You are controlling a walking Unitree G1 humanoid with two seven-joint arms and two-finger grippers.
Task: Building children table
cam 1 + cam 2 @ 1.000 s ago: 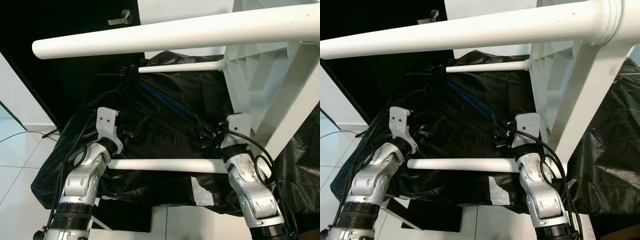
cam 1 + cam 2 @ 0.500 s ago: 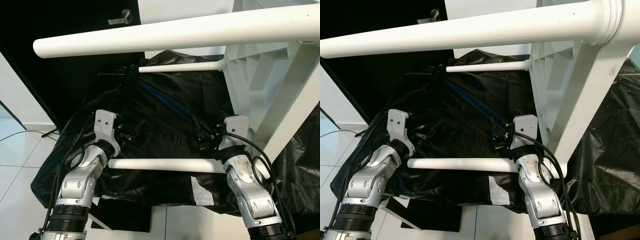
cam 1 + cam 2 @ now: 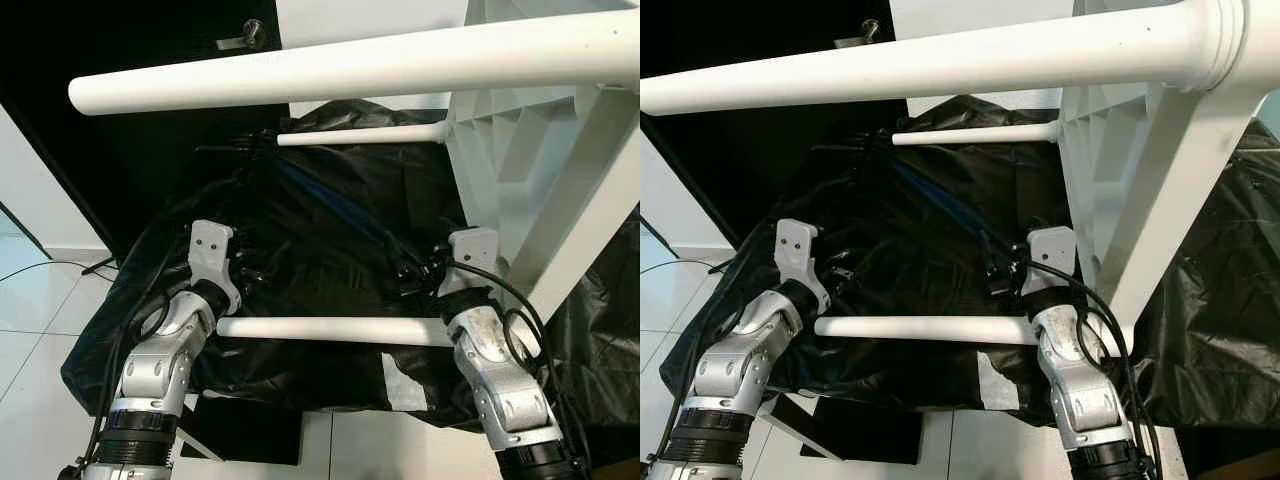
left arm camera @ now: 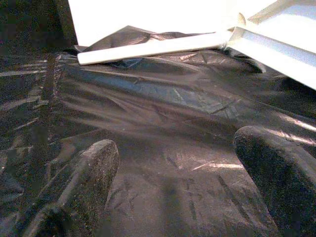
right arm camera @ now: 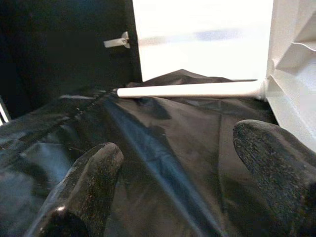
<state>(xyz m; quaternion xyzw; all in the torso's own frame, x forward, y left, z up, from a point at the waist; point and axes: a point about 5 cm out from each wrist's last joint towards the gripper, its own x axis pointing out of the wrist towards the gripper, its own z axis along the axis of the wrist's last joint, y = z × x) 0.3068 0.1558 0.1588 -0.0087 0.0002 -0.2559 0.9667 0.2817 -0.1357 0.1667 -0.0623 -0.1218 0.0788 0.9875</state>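
a white plastic children's table (image 3: 520,130) lies tipped on its side over a crumpled black plastic sheet (image 3: 330,220), its ribbed underside facing the robot's left. three round white table legs stick out from it toward the robot's left: a thick near one (image 3: 330,65) crossing high across the head views, a thin far one (image 3: 360,134) over the back of the sheet, and a low one (image 3: 330,330) running just in front of both arms.

the left pincer (image 4: 173,182) hovers just above the black sheet beyond the low leg, its two black fingers (image 4: 89,182) spread wide with nothing between them. in the left wrist view the far white leg (image 4: 153,47) and a slanted edge of the table (image 4: 276,49) lie ahead of it.

the right pincer (image 5: 182,177) sits close beside the table's underside, likewise above the sheet, its black fingers (image 5: 94,182) wide apart and holding nothing. its wrist view looks along the sheet to the far leg (image 5: 192,90), where it joins the ribbed white table body (image 5: 296,74).

behind the sheet stands a dark door with a metal lever handle (image 3: 243,38), next to a white wall (image 3: 370,18). pale floor tiles (image 3: 30,300) show at the robot's left, with a thin black cable (image 3: 40,268) lying across them. no container can be made out.
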